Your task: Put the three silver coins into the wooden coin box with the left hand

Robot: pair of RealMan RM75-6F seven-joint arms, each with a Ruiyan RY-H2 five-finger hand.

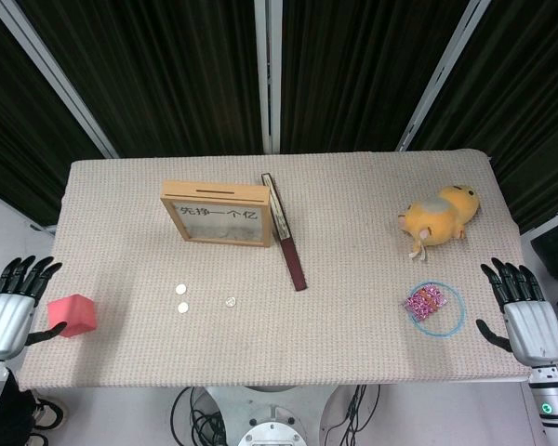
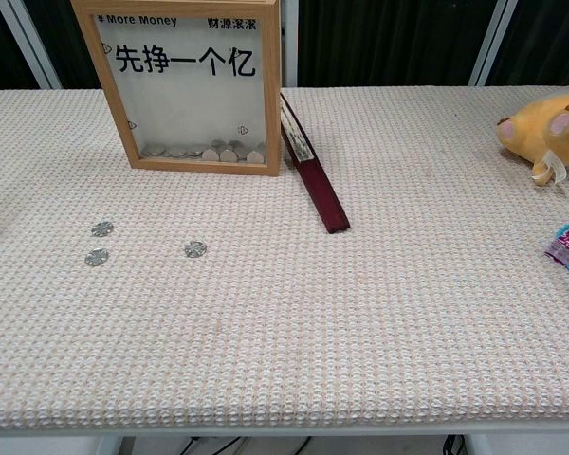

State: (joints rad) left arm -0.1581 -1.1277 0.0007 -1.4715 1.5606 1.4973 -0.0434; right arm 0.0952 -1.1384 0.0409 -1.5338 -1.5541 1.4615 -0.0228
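Head view shows the left hand (image 1: 14, 311) off the table's (image 1: 353, 362) left edge, fingers spread and holding nothing, just beside a red cube (image 1: 73, 314); the right hand (image 1: 521, 311) hangs likewise empty and spread off the right edge. Three coins (image 2: 101, 228) (image 2: 97, 257) (image 2: 195, 248) lie flat on the cloth in front of the upright coin box (image 2: 185, 85), which has coins piled at its bottom. A dark red folded fan lies beside the box's right side, with a yellow plush (image 1: 439, 214) and a pink packet (image 1: 424, 301) in a blue ring (image 1: 456, 311) far right.

Three coins (image 1: 180, 290) on table (image 1: 353, 372) before coin box (image 1: 216, 214), plush toy (image 1: 439, 214) far right.
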